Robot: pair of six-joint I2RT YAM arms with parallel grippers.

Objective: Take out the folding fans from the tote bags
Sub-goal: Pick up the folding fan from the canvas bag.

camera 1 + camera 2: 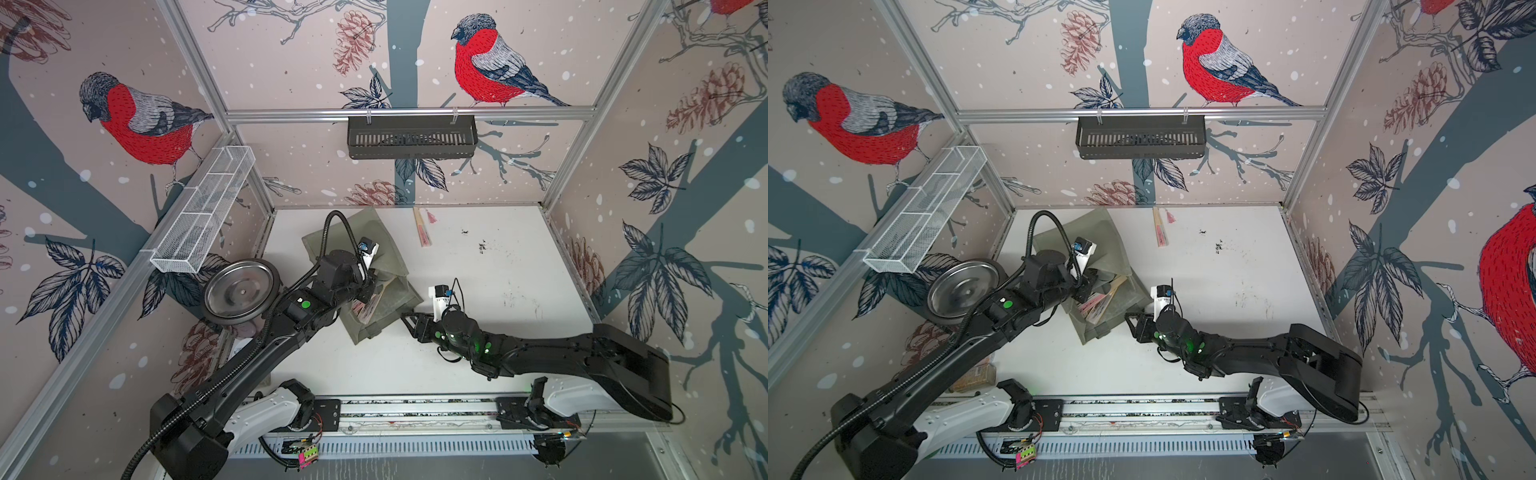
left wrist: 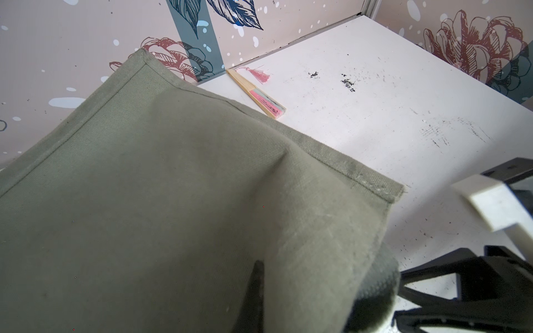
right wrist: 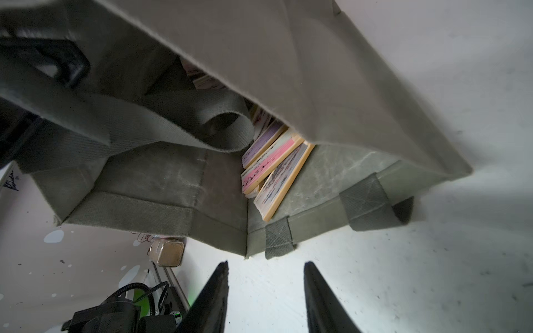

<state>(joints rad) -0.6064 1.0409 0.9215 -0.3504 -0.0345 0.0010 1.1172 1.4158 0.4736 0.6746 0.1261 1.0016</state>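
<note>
The olive tote bag (image 1: 376, 232) (image 1: 1100, 235) lies on its side on the white table, its mouth facing my right arm. My left gripper (image 1: 368, 289) (image 1: 1087, 286) is shut on the upper fabric wall (image 2: 173, 201) and holds the mouth raised. Several folding fans (image 3: 274, 167) (image 1: 365, 309) (image 1: 1100, 303) lie stacked inside, with bamboo edges and pink and purple fabric. One more fan (image 1: 422, 230) (image 1: 1160, 232) (image 2: 261, 98) with a pink tassel rests on the table near the back wall. My right gripper (image 3: 265, 263) (image 1: 405, 318) stands open and empty just outside the bag's lower lip.
A steel dish (image 1: 241, 291) leans at the table's left edge. On the left wall hangs a white wire-mesh tray (image 1: 203, 212), and on the back rail a black slotted basket (image 1: 411, 137). A small brown box (image 3: 167, 252) sits near the front left rail.
</note>
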